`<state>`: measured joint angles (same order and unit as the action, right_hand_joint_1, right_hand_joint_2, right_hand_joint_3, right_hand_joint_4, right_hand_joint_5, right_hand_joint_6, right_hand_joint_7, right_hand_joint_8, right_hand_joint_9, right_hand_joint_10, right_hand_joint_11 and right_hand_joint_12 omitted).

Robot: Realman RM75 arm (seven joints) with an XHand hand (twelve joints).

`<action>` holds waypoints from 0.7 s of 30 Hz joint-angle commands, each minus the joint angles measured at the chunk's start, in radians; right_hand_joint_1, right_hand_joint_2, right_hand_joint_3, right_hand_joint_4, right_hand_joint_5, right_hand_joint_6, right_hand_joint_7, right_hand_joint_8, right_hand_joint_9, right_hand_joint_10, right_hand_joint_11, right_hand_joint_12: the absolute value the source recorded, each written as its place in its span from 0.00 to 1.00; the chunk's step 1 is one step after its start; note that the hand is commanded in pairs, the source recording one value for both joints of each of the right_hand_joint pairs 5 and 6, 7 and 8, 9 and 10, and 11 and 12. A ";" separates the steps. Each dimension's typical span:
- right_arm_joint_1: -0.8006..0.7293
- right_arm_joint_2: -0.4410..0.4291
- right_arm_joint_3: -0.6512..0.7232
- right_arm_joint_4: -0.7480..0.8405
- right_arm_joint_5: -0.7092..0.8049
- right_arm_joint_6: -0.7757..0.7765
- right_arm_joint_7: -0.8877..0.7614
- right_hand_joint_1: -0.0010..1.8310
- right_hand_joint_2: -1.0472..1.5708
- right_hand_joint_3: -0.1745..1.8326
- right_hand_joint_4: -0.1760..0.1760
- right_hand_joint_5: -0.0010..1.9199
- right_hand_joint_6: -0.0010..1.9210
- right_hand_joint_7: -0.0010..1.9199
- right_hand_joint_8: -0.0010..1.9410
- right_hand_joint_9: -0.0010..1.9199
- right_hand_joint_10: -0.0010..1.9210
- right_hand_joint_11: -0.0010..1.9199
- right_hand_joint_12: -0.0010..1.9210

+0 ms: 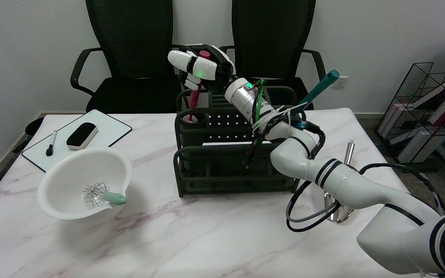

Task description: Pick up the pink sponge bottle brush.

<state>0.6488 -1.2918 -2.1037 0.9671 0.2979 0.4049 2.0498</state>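
An office or lab room rather than a home: two black mesh office chairs (129, 50) stand against a plain white wall behind the marble-patterned tabletop (191, 239), a small whiteboard (79, 137) with marker (51, 143) and eraser (82, 135) lies at the tabletop's far left corner, and a wire rack of books (435, 116) sits on the floor at right.

My right arm comes in from the lower right and stretches up and across toward the far side, forearm slanting up and to the left. My right hand (199, 66) is raised at the end of it, fingers curled around the top of the pink sponge bottle brush (196, 96), gripping it.
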 commanded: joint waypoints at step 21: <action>0.038 0.013 -0.042 0.060 -0.035 -0.117 0.000 0.65 1.00 0.33 0.50 1.00 1.00 1.00 0.99 1.00 1.00 1.00 1.00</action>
<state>0.6771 -1.2984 -2.1403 0.9707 0.2702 0.3141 2.0493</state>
